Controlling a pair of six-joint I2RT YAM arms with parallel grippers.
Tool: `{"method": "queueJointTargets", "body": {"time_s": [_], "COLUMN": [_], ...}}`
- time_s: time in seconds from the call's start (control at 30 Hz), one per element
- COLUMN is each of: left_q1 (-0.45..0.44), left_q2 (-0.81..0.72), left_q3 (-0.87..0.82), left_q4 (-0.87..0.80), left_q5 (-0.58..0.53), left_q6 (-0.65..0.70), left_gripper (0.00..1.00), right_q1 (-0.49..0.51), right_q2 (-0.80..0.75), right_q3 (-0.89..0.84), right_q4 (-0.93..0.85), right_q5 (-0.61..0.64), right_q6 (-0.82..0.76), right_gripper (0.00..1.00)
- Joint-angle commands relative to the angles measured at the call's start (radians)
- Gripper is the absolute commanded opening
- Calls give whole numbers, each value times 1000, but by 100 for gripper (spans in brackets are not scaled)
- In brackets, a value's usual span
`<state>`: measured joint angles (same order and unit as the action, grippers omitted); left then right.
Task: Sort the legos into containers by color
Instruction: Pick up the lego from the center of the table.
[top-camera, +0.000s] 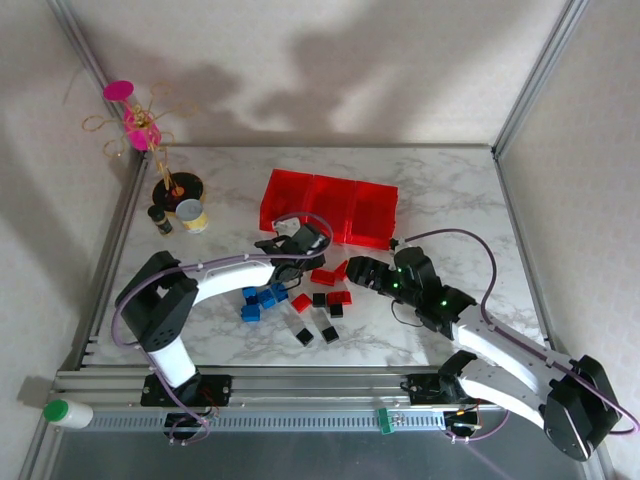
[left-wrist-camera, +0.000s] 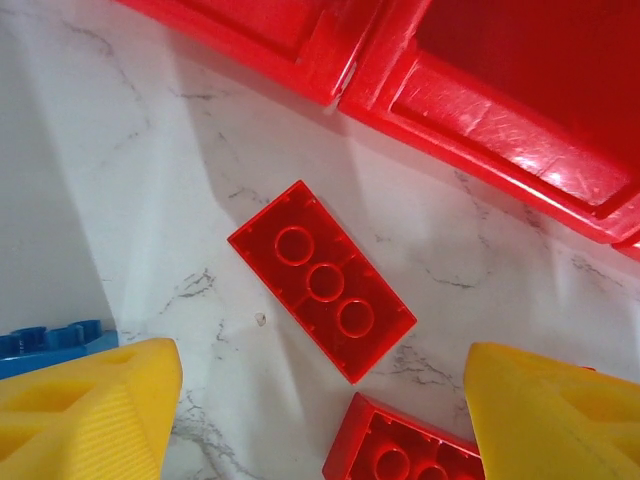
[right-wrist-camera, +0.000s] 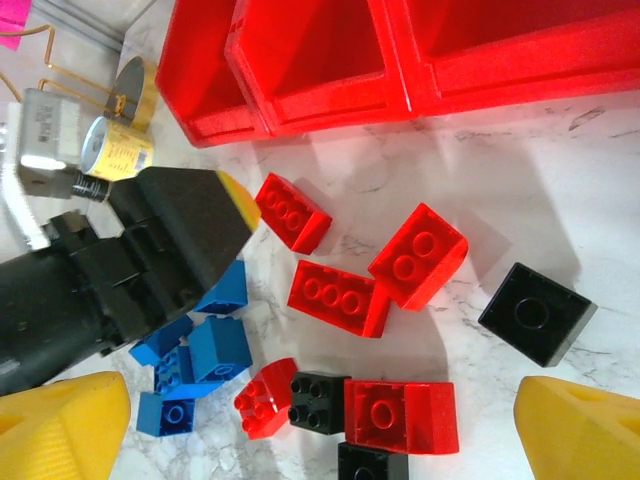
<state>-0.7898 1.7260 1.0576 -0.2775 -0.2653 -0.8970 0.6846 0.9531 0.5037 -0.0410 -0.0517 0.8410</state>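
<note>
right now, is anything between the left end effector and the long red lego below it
Nothing visible. The long red lego lies bare under the open left end effector; a second red lego sits beside it, apart, and the containers lie beyond.

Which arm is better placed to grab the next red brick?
Left. The left pincer, open, hangs centred over a red brick beside the bins. The right pincer, also open, hangs over a crowded cluster of bricks, so a clean grasp looks harder.
</note>
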Motion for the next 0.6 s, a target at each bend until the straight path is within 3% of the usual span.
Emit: {"method": "queueJointTargets", "body": {"time_s": [0.0,0.43,0.57], "left_q1": [-9,-14,-15], "left_q2": [42,201,223], "left_q3": [1,113,127], "left_q4": [10,-7,4], "left_q5": [-48,-65,-76], "left_q6": [-81,-71,-67], "left_gripper": [75,78,74], "right_q1": [-31,-52,-61], "right_q2": [31,77,75], "right_q3": [15,32,27], "right_q4": [3,18,21], "right_q5": [-49,-60,-64], "right_q6": [-15,-39,-42], "right_gripper": [99,99,99]}}
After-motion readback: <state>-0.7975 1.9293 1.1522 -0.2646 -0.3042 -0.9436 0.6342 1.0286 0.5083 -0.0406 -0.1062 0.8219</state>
